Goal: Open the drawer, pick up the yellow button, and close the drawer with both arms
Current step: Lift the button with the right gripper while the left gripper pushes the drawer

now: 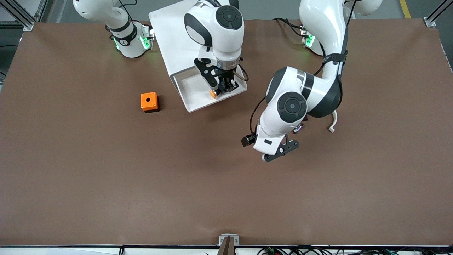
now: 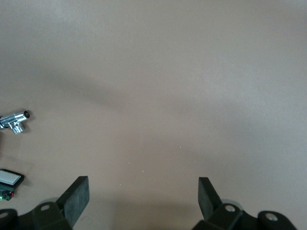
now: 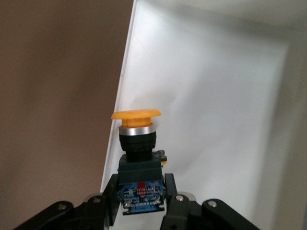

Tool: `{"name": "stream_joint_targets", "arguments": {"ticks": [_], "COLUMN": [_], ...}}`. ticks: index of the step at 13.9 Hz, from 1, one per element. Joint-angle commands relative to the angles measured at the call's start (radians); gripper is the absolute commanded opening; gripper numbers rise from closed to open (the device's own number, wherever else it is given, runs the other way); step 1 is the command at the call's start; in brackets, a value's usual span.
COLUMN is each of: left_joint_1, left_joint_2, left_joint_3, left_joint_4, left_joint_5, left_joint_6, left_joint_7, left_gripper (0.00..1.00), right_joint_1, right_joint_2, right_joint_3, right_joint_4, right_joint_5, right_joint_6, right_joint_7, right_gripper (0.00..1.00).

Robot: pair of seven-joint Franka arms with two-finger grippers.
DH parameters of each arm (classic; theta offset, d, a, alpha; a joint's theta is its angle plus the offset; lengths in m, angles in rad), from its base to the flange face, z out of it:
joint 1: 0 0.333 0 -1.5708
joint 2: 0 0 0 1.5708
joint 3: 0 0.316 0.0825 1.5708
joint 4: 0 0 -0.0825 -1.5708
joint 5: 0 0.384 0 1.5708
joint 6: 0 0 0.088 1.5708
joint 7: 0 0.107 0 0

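Nearest the camera, the left gripper [image 1: 273, 154] waits over bare worktop [image 1: 106, 177], fingers [image 2: 76, 196] spread wide and empty. Topmost, the drawer [image 1: 193, 94] already stands pulled open. Over it, the right gripper [image 1: 226, 88] has clamped onto the button [image 3: 138, 143]. Lifting it clear and closing remain.

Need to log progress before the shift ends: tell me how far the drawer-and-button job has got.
Done: the drawer stands pulled out of the cabinet. In hand: the right gripper, over the open drawer, is shut on the button, gripping its black-and-blue body with the orange cap sticking out. Left: lift the button clear and push the drawer shut. The left gripper waits open above bare table, nearer the camera than the drawer.
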State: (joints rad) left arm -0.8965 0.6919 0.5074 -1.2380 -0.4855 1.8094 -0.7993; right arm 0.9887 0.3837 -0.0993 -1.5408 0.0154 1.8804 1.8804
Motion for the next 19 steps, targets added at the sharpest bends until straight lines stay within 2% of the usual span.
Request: {"name": "stream_joint_targets", "arguments": {"ticks": [1, 4, 6, 9, 13, 17, 19], "left_joint_1": [-0.033, -0.039, -0.062, -0.076, -0.113, -0.143, -0.163], "left_joint_2": [-0.074, -0.078, -0.078, -0.074, -0.069, -0.066, -0.066], "left_joint_3": [0.01, 0.005, 0.005, 0.005, 0.003, -0.035, -0.038], "left_joint_4": [-0.069, -0.067, -0.069, -0.067, -0.071, -0.084, -0.084], "left_joint_5": [0.022, 0.012, 0.018, 0.053, 0.045, 0.042, 0.035], "left_joint_6": [0.013, 0.028, 0.056, 0.054, 0.039, 0.039, 0.039], "left_joint_7": [0.011, 0.011, 0.009, 0.011, 0.006, 0.006, 0.006], "left_gripper": [1.0, 1.0, 1.0, 1.0, 1.0, 1.0, 1.0], "right_joint_1": [-0.048, -0.126, -0.209, -0.35, -0.496, -0.689, -0.764], "right_joint_2": [0.0, -0.003, -0.04, -0.062, -0.13, -0.216, -0.226], "right_joint_3": [-0.002, -0.005, -0.007, -0.007, -0.007, -0.007, -0.008], "right_joint_4": [0.069, 0.139, 0.128, 0.082, -0.069, -0.27, -0.314], "right_joint_5": [0.003, 0.001, 0.001, -0.002, -0.009, -0.011, -0.02], "right_joint_6": [-0.067, -0.216, -0.274, -0.281, -0.164, -0.002, 0.029], "right_joint_7": [-0.105, -0.297, -0.453, -0.677, -0.942, -1.274, -1.403], "right_gripper": [0.0, 0.0, 0.0, 0.0, 0.0, 0.0, 0.0]}}
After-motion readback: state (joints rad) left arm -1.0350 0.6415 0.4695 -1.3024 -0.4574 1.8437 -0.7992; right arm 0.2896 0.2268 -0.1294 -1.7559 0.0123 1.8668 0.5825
